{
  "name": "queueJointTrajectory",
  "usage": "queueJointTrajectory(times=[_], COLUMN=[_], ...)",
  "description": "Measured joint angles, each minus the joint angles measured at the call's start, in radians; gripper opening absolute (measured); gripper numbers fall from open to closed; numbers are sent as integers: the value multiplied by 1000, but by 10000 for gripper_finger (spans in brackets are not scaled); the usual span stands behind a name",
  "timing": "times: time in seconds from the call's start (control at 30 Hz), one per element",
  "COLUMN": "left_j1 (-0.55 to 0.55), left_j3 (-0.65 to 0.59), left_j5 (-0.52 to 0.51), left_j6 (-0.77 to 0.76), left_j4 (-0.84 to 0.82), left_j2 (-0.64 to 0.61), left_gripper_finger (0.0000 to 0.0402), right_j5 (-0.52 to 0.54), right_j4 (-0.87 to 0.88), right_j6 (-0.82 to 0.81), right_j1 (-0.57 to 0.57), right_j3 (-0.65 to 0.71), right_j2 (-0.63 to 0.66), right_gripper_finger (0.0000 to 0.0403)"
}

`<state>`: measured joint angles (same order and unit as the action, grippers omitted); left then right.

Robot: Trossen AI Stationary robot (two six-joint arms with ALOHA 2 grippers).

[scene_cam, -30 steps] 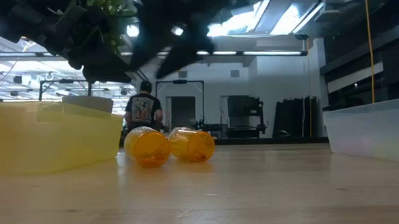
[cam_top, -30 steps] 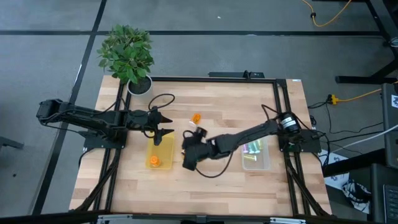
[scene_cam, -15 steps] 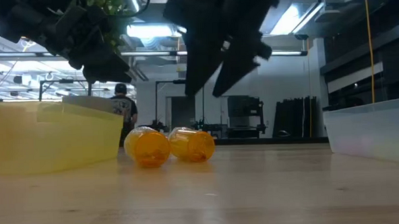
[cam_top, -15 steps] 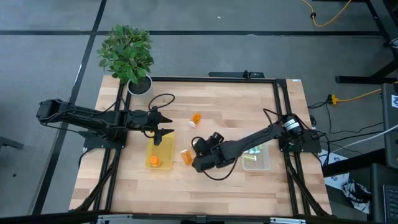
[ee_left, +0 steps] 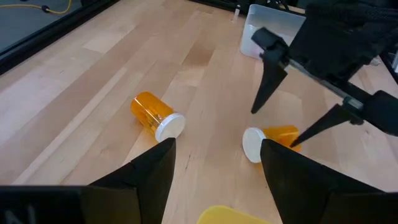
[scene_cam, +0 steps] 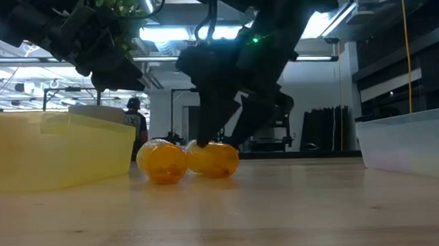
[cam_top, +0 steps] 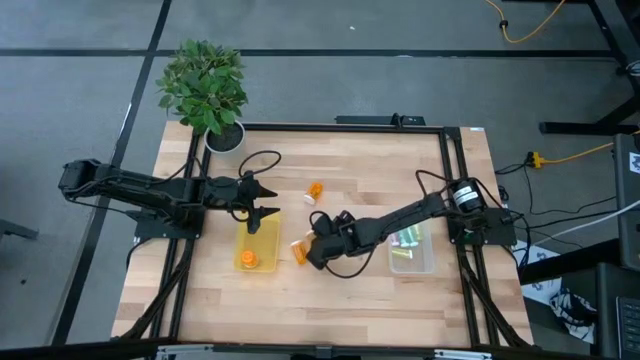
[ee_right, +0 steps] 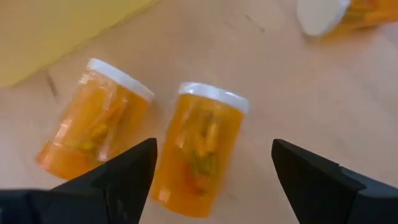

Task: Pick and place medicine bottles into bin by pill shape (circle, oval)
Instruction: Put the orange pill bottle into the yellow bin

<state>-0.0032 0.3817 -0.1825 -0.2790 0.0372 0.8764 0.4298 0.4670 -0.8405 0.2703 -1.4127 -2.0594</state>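
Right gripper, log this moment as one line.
right gripper open, straddling orange bottle lying on table | left gripper open over yellow bin

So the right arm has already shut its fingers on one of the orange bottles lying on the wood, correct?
Not quite. The right gripper is open: in the right wrist view its fingers stand spread either side of an orange bottle lying on the wood, not touching it.
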Motion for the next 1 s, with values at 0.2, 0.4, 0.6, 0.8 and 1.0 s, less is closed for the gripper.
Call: queueJointTrajectory(times=[0.2,0.4,0.6,0.8,1.0], left_j1=[0,0,0,0,0], left_j3=[0,0,0,0,0], left_j5=[0,0,0,0,0], left_j6=[0,0,-1,0,0], left_j4=[0,0,0,0,0], left_j2=[0,0,0,0,0], left_gripper_finger=[229,229,229,229,229], right_j5=[-13,24,59,58,38], right_j4=[-65,-74,-121,-200,-211], right_j6=[-21,8,102,220,243], right_j1=[0,-1,-8,-8,-8], right_j3=[65,106,124,124,124], right_j2=[0,0,0,0,0], right_gripper_finger=[318,318,318,318,318])
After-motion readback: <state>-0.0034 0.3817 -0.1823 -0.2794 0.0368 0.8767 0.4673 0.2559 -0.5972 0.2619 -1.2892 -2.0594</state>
